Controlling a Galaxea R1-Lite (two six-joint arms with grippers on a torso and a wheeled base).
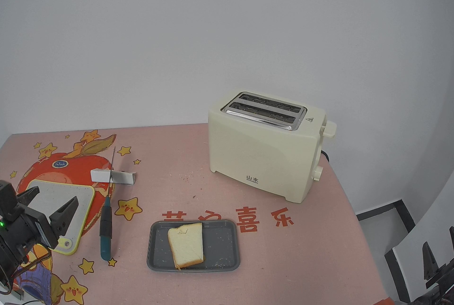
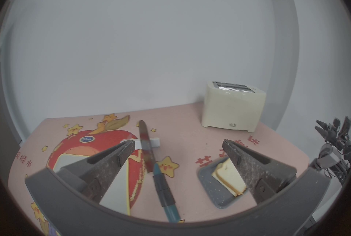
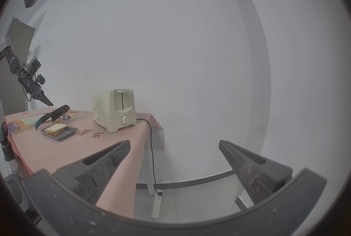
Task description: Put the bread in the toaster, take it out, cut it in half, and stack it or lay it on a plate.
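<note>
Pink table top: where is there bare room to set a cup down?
Free: between the dark grey tray and the cream toaster; right of the tray to the table edge; the back strip left of the toaster. Crowded: the left, with white cutting board, teal-handled knife and white rest.

Table layout, head view

Bread [image 1: 186,245] lies on plate [image 1: 220,244], near front of table [image 1: 302,254]. Toaster [image 1: 267,145] at 1 o'clock from plate, well apart. Knife [image 1: 106,225] at 9 o'clock, blade across small block [image 1: 124,177]. Cutting board [image 1: 52,199] just beside knife, at its 9 o'clock.
</note>
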